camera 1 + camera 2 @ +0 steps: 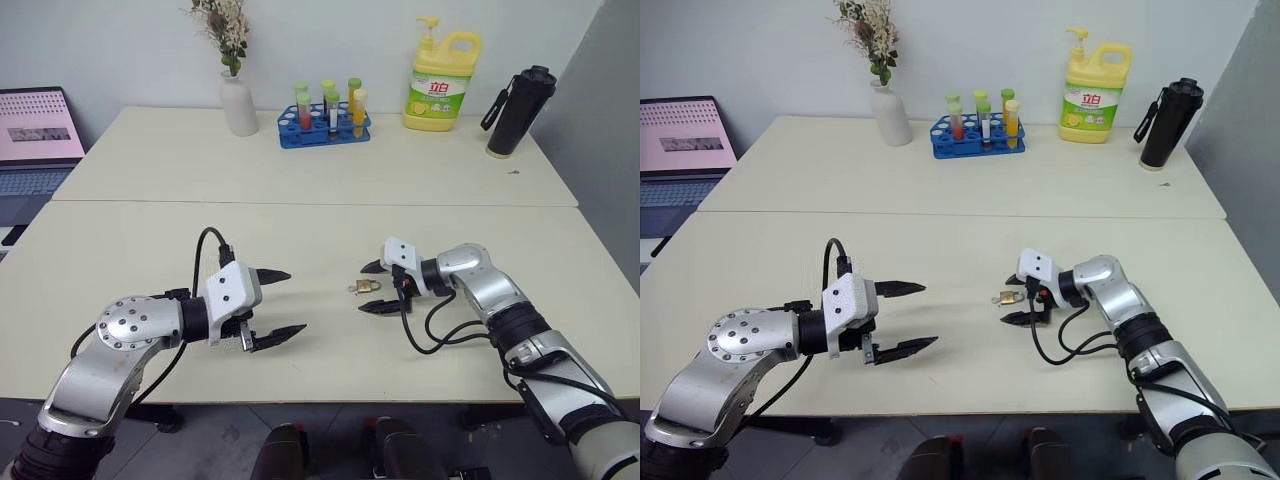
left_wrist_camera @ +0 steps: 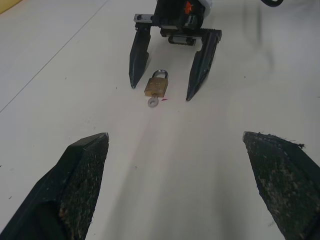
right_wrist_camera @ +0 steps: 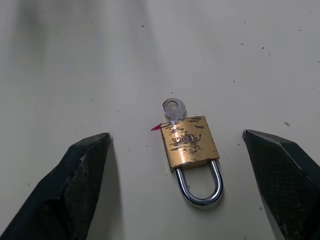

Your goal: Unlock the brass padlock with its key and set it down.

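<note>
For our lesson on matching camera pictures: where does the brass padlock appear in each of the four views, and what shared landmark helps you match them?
Left eye view: brass padlock on the table, between the right gripper's open jaws.
Right eye view: same spot.
Left wrist view: upper middle, between the facing jaws.
Right wrist view: centre, shackle nearest the camera.
Shared landmark: the silver key in the lock body.

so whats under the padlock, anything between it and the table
The brass padlock lies flat on the bare table, nothing seen beneath it. Its key sticks out of the body's bottom end, the blade hidden inside. The right gripper has its open fingers either side, not touching.
</note>
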{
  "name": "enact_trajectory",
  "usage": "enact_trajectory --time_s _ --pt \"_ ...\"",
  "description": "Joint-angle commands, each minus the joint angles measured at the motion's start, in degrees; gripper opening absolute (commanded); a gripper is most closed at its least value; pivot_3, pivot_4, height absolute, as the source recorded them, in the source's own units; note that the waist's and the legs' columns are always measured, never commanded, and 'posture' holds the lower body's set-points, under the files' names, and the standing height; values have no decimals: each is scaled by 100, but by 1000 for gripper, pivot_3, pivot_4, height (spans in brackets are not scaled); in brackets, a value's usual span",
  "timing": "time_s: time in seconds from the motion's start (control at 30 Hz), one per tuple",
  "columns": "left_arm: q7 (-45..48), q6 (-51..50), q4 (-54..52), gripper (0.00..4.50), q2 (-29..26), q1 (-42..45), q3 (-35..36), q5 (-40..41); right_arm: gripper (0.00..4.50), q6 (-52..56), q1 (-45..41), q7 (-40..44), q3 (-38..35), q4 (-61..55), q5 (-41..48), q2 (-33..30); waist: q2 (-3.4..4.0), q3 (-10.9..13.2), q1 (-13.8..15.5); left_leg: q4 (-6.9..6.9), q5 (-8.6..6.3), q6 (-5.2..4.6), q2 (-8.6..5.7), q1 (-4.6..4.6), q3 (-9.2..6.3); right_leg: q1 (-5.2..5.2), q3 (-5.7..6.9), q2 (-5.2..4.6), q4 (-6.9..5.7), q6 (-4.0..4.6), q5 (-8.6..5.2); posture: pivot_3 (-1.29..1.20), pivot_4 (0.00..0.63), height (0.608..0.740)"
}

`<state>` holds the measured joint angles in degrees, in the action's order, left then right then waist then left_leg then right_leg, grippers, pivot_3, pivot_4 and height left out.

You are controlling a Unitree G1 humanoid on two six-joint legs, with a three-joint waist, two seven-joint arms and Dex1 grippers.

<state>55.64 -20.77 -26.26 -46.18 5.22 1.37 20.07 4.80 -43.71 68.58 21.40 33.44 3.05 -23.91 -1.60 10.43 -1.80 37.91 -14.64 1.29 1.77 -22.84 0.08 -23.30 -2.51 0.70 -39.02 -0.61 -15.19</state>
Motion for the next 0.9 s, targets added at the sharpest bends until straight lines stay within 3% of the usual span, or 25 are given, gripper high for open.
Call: enact_trajectory --time_s 0.03,0.23,0.27,0.47,0.7,0.77,0.9 --pt "-19 84 -153 4500 -1 43 4 8 3176 -25 -5 -24 -12 56 -175 21 0 0 0 0 0 0 0 0 0 0 0 0 0 0 0 0 150 740" --pt "-5 148 -34 4500 32 95 -78 -76 1099 -331 42 -404 54 155 -506 40 0 -1 -2 0 0 0 1 5 0 4 -1 0 -1 -2 -1 0 150 740" --pt "1 161 -16 4500 39 110 -96 -85 923 -395 49 -437 41 142 -532 34 0 -1 -2 0 0 0 1 7 0 6 -1 0 -2 -3 -2 0 150 740" --pt "-10 103 130 4500 203 267 -146 18 928 -283 421 -452 -318 -838 -180 -140 0 -1 23 4 1 0 0 4 -5 8 2 0 -3 -4 -2 0 150 740" --pt "18 -568 327 4500 624 882 -140 693 928 -291 1577 -930 -940 -3369 -93 -866 4 2 30 3 0 0 -8 -12 -7 -1 3 -1 2 -9 -4 0 150 740" --pt "15 -822 546 4500 787 1338 -297 802 928 -660 2216 -1218 -1315 -4186 -311 -1256 3 1 44 2 0 0 -6 -12 -11 -1 7 0 1 -18 -9 0 150 740" --pt "161 -1397 944 4500 1134 2216 -470 1266 928 -2293 3163 -2489 -1842 -4939 -1575 -1656 3 1 81 4 0 1 -12 -12 -3 3 14 11 2 -23 -12 0 150 740"
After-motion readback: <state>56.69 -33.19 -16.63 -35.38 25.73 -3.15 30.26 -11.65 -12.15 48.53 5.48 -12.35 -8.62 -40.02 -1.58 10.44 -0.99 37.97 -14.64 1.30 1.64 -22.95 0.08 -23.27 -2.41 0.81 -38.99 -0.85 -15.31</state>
